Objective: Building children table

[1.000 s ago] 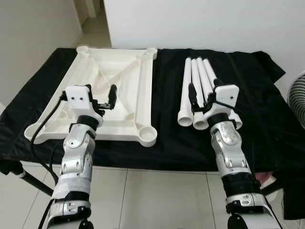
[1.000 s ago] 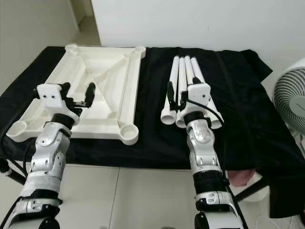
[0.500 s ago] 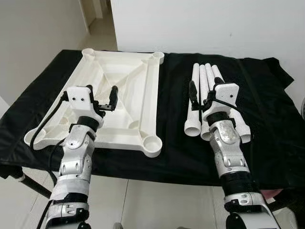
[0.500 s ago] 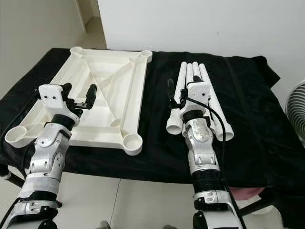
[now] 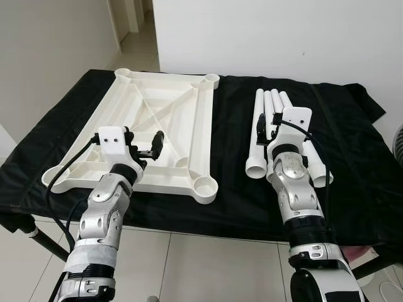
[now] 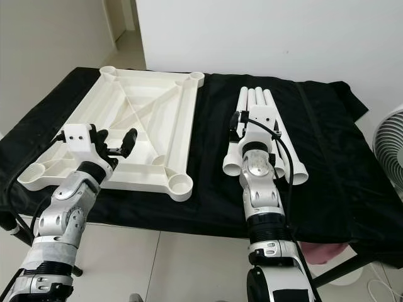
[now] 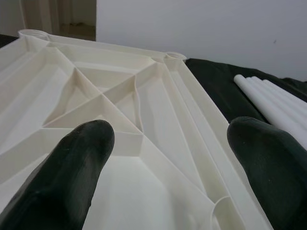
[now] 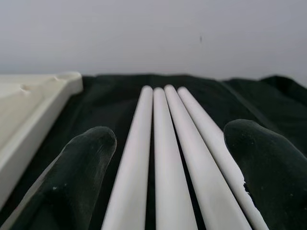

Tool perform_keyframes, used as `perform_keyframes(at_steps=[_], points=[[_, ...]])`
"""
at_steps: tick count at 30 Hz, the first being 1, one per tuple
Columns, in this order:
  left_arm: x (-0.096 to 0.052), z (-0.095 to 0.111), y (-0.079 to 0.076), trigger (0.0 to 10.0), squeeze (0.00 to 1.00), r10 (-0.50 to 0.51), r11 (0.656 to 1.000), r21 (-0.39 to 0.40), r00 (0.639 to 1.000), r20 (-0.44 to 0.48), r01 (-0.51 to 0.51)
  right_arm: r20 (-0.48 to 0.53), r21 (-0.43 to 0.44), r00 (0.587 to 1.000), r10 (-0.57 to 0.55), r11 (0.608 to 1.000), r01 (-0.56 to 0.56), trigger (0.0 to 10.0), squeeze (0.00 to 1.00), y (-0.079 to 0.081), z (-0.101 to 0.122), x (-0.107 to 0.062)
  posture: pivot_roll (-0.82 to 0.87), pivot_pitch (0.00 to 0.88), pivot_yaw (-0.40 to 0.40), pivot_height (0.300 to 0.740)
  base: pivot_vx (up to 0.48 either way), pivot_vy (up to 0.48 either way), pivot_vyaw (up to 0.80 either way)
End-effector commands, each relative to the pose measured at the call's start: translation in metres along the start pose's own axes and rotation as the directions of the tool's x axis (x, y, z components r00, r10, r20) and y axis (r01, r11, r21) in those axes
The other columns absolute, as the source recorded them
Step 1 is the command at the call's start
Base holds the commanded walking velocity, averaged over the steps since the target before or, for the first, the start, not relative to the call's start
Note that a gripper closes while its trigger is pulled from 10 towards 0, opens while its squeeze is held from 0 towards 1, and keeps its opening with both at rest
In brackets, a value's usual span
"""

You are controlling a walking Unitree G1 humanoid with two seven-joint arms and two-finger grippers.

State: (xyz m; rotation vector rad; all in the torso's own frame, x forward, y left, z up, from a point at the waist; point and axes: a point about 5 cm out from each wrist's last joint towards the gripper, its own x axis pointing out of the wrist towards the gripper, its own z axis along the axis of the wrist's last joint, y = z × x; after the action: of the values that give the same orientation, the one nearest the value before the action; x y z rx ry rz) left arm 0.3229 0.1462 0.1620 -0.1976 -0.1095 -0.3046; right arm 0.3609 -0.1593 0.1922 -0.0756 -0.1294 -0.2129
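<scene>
A white moulded-plastic children's tabletop (image 5: 157, 135) lies upside down, its ribbed underside and round corner leg sockets facing up, on the left part of a table draped in black cloth (image 5: 230, 157). To its right, well apart from it across a strip of bare cloth, four white plastic tube legs (image 6: 255, 129) lie side by side, touching one another, their open ends toward the robot. The left gripper (image 5: 146, 139) hovers over the near portion of the tabletop with its two black fingers (image 7: 79, 163) spread wide and nothing between them. The right gripper (image 6: 255, 123) hangs above the near half of the bundle of legs, its fingers (image 8: 84, 165) likewise parted, straddling the tubes without closing on any. A white wall (image 5: 283, 38) rises behind the table, a pale tiled floor (image 5: 189, 264) shows below its near edge, and part of a white electric fan (image 6: 389, 148) stands at the far right.
</scene>
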Motion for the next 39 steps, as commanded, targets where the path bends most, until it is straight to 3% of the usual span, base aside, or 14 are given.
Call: perform_keyframes(at_steps=[1,3,8,10,13,22,23,25,26,27,29,30,31,39], points=[[-0.002,-0.002,-0.011,10.0,0.00,-0.221,0.975,0.007,0.975,-0.025,0.222,-0.043,-0.003,0.999,-0.011,1.000,0.011,10.0,0.00,0.002,-0.005,0.001,-0.15,0.064,0.071,0.740,0.000,0.000,0.00],[-0.001,-0.007,-0.021,10.0,0.00,-0.286,0.958,0.002,0.956,-0.062,0.286,-0.122,0.016,0.992,-0.013,1.000,0.015,10.0,0.00,0.004,-0.006,0.002,-0.16,0.076,0.077,0.740,0.000,0.000,0.00],[-0.001,-0.009,-0.027,10.0,0.00,-0.315,0.949,-0.003,0.946,-0.080,0.316,-0.187,0.018,0.982,0.004,1.000,-0.001,10.0,0.00,0.006,-0.010,0.002,-0.17,0.083,0.078,0.740,0.000,0.000,0.00],[-0.001,-0.011,-0.031,10.0,0.00,-0.312,0.950,-0.003,0.947,-0.080,0.313,-0.310,0.030,0.949,0.046,0.999,-0.038,10.0,0.00,0.006,-0.023,-0.001,-0.17,0.087,0.074,0.740,0.000,0.000,0.00],[-0.001,-0.011,-0.034,10.0,0.00,-0.298,0.954,-0.014,0.952,-0.074,0.298,-0.389,0.042,0.918,0.070,0.997,-0.059,10.0,0.00,0.006,-0.030,-0.005,-0.17,0.087,0.074,0.740,0.000,0.000,0.00],[-0.001,-0.009,-0.035,10.0,0.00,-0.279,0.960,-0.008,0.958,-0.062,0.279,-0.441,0.051,0.895,0.064,0.998,-0.046,10.0,0.00,0.004,-0.030,-0.006,-0.16,0.083,0.061,0.740,0.000,0.000,0.00],[-0.001,-0.007,-0.034,10.0,0.00,-0.272,0.962,-0.008,0.961,-0.057,0.272,-0.452,0.059,0.890,0.057,0.998,-0.034,7.8,0.00,0.002,-0.030,-0.005,-0.16,0.083,0.061,0.740,0.000,0.000,0.00],[-0.001,-0.006,-0.033,10.0,0.00,-0.266,0.964,-0.009,0.962,-0.056,0.266,-0.471,0.075,0.881,0.049,0.997,-0.016,7.5,0.00,-0.001,-0.028,-0.003,-0.15,0.077,0.060,0.740,0.000,0.000,0.00],[-0.001,-0.006,-0.033,10.0,0.00,-0.266,0.964,-0.009,0.962,-0.056,0.266,-0.471,0.075,0.881,0.049,0.997,-0.016,7.5,0.00,-0.001,-0.028,-0.003,-0.15,0.077,0.060,0.740,0.000,0.000,0.00],[-0.001,-0.005,-0.032,10.0,0.00,-0.259,0.966,-0.009,0.964,-0.054,0.259,-0.499,0.102,0.865,0.053,0.995,-0.002,8.7,0.00,-0.003,-0.028,-0.002,-0.15,0.077,0.060,0.740,0.000,0.000,0.00],[-0.001,-0.005,-0.032,10.0,0.00,-0.259,0.966,-0.009,0.964,-0.054,0.259,-0.499,0.102,0.865,0.053,0.995,-0.002,8.7,0.00,-0.003,-0.028,-0.002,-0.15,0.077,0.060,0.740,0.000,0.000,0.00],[-0.001,-0.005,-0.031,10.0,0.00,-0.256,0.967,-0.008,0.965,-0.053,0.256,-0.520,0.117,0.852,0.053,0.993,0.010,7.6,0.00,-0.005,-0.027,0.000,-0.15,0.071,0.061,0.740,0.000,0.000,0.00],[-0.002,-0.004,-0.030,10.0,0.00,-0.254,0.967,-0.007,0.966,-0.054,0.254,-0.532,0.114,0.846,0.029,0.993,0.037,10.0,0.00,-0.010,-0.028,0.003,-0.15,0.071,0.061,0.740,0.000,0.000,0.00],[-0.003,-0.005,-0.031,10.0,0.00,-0.249,0.969,-0.007,0.967,-0.053,0.249,-0.494,0.064,0.869,-0.024,0.996,0.064,10.0,0.00,-0.021,-0.026,0.007,-0.15,0.058,0.052,0.740,0.000,0.000,0.00]])
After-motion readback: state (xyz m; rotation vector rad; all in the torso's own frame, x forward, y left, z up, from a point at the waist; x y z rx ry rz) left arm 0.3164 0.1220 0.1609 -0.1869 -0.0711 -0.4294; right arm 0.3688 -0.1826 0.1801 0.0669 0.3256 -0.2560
